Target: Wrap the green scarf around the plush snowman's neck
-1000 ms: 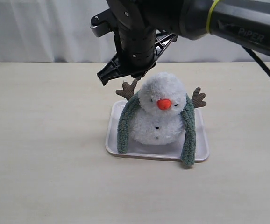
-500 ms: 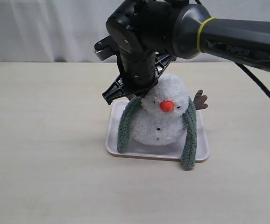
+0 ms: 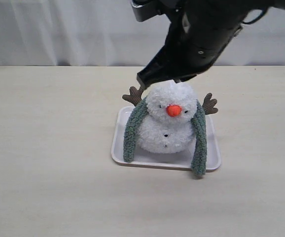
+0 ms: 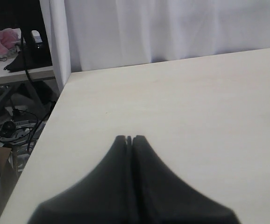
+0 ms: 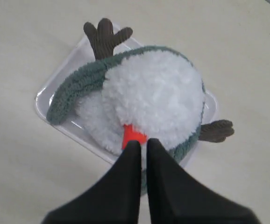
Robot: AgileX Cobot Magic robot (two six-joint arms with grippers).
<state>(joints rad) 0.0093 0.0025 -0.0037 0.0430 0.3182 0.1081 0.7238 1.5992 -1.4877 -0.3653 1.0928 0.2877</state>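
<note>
The exterior view's top edge crops the right arm (image 3: 201,34); the plush snowman (image 3: 164,133) hides the green scarf's (image 3: 131,131) middle.

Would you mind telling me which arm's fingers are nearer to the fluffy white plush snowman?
Right. The right fingers hover, shut, just above the white plush snowman; the left fingers are shut over the tabletop, well away, the snowman outside their wrist view.

Pale table (image 3: 44,163) bearing white tray (image 3: 151,160)
</note>
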